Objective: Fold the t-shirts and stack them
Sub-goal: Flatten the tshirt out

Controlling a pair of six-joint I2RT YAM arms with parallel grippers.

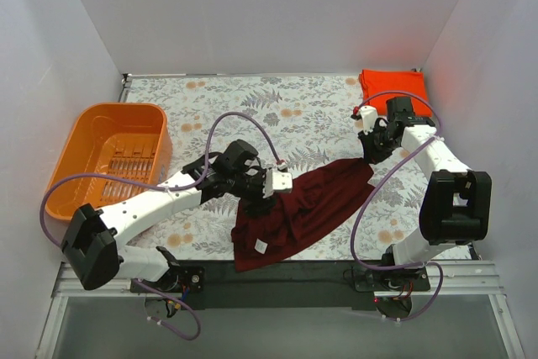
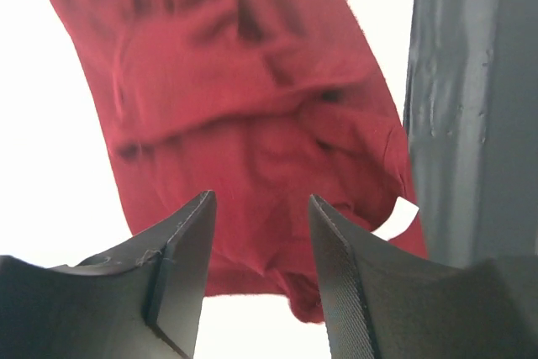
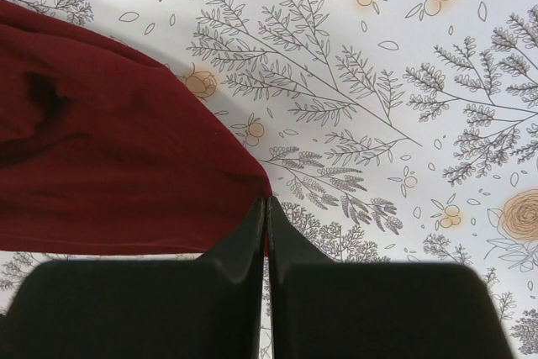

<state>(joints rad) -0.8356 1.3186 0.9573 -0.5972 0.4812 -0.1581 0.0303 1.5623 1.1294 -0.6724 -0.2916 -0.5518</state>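
The maroon t-shirt (image 1: 307,208) lies crumpled at the middle of the tabletop's (image 1: 252,98) near edge, its lowest fold overlapping that edge. Its long axis runs diagonally from the near edge toward the right edge; the end bearing the white label (image 1: 261,245) points to the near edge. The right end effector (image 3: 266,212) is clenched on the cloth's far-right tip. The left end effector (image 1: 282,182) is released, jaws apart, over the garment's left side. To spread the garment well, close the left on a single layer at an opposing corner, then draw both apart evenly. The folded orange-red t-shirt (image 1: 392,83) sits in the far right corner.
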